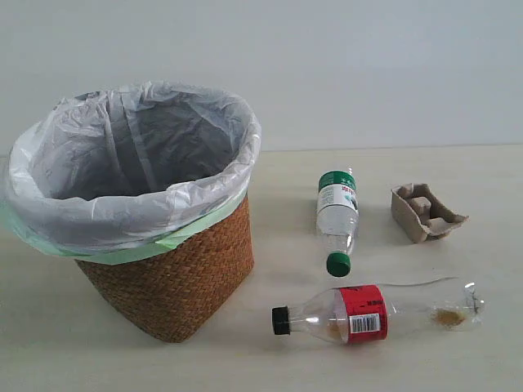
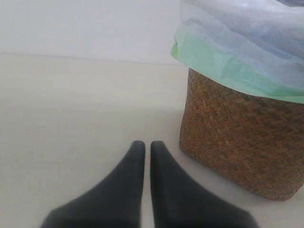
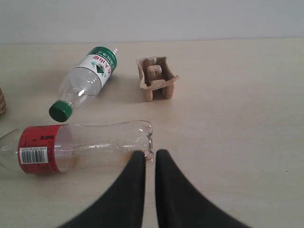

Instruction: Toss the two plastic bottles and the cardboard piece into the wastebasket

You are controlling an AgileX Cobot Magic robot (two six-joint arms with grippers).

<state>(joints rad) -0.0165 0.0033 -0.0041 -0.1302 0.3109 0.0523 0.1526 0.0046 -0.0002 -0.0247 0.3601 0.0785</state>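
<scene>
The exterior camera looks slightly down across the pale desk (image 1: pixel 65 351) toward the wall (image 1: pixel 368 65). The left wrist camera sits low beside the brown woven wicker wastebasket (image 2: pixel 237 142). The right wrist camera faces the clear red-labelled plastic bottle (image 3: pixel 95 142). The exterior view shares both.

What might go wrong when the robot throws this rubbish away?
The red-label bottle and the green-cap bottle lie on their sides, so either may roll away if nudged. The right fingers look shut near the red-label bottle's base; unless they open, they may just push it. The cardboard piece is small and ragged, so it might slip out before reaching the wastebasket.
</scene>
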